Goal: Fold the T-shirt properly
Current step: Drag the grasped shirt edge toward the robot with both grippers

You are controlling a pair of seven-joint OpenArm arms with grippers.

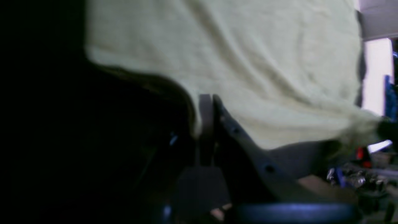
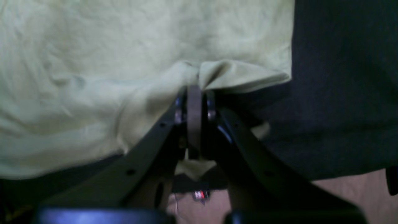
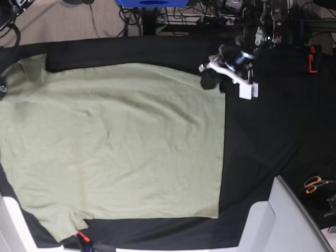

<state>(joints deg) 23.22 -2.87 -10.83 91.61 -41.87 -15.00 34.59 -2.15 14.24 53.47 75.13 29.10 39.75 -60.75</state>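
The pale green T-shirt (image 3: 115, 142) is spread out with its far edge held up off the black table cloth (image 3: 262, 136) by both grippers, with one sleeve at the upper left and one at the lower left. My left gripper (image 3: 209, 77) sits at the shirt's upper right hem corner. In the left wrist view this gripper (image 1: 211, 98) is shut on the edge of the T-shirt (image 1: 248, 62), which stretches away above it. In the right wrist view my right gripper (image 2: 194, 88) is shut on a bunched fold at the edge of the T-shirt (image 2: 93, 62), next to a cloth corner (image 2: 279, 77). I cannot place the right gripper in the base view.
Orange-handled scissors (image 3: 315, 184) lie on the cloth at the far right. A red item (image 3: 313, 58) sits at the upper right. Cables and gear (image 3: 262, 21) crowd the top edge. A grey housing (image 3: 283, 220) fills the lower right corner.
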